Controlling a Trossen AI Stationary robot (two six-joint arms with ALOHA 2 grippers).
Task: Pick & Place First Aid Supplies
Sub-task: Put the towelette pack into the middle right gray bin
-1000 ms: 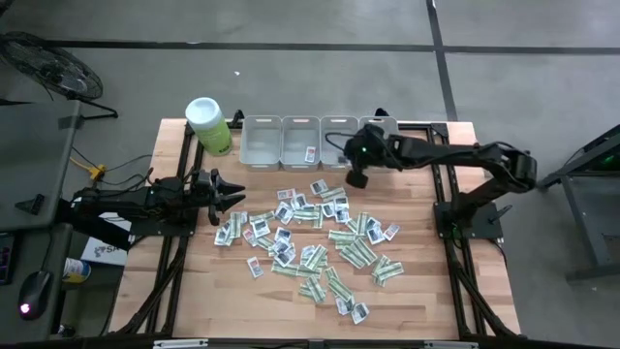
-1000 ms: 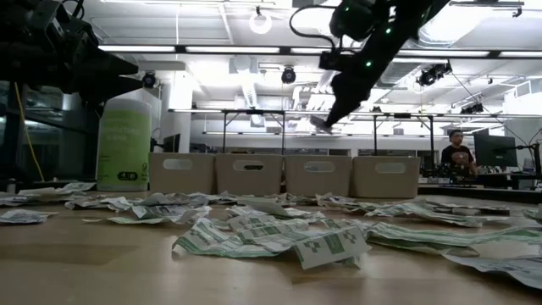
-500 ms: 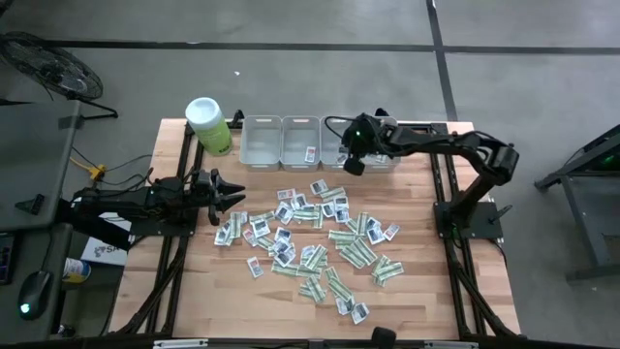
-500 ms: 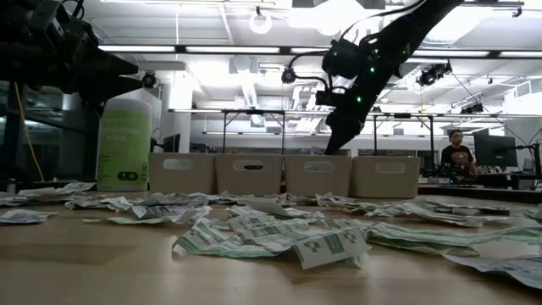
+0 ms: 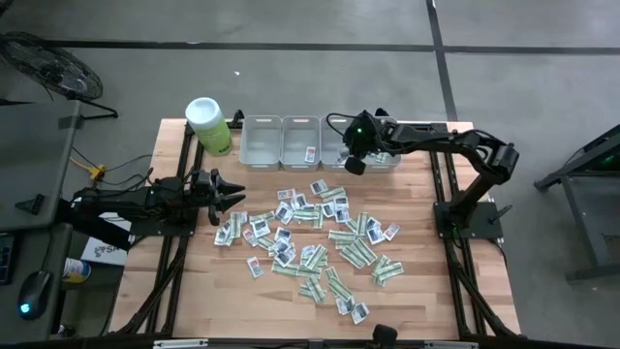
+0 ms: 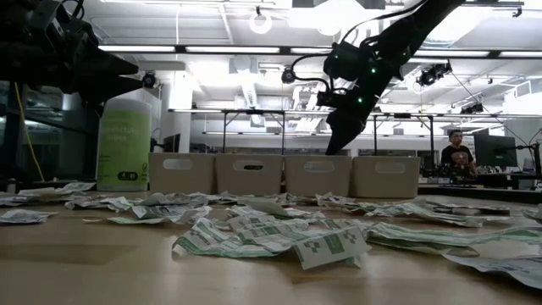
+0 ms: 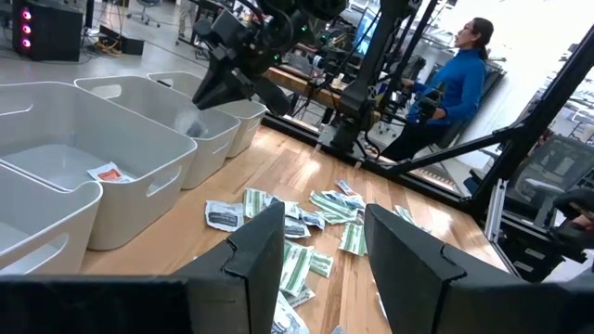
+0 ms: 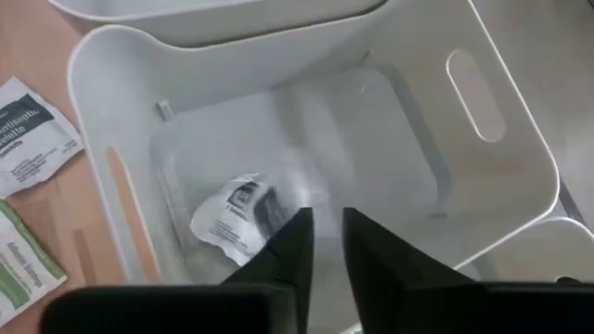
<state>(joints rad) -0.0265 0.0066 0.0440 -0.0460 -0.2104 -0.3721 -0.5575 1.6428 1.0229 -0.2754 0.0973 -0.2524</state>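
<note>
A: So, where's the right gripper (image 8: 322, 243)?
B: Above a grey bin (image 8: 483, 102), fingers slightly parted, holding nothing. A white packet (image 8: 234, 218) lies in the bin just below them.
A: The left gripper (image 5: 231, 196)?
B: Partly open, empty, beside the scattered packets (image 5: 320, 240).

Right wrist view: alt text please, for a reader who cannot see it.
The right gripper, fingers slightly parted, hangs over a grey bin where a white packet lies or is falling. Two more packets lie on the wooden table beside the bin.
</note>
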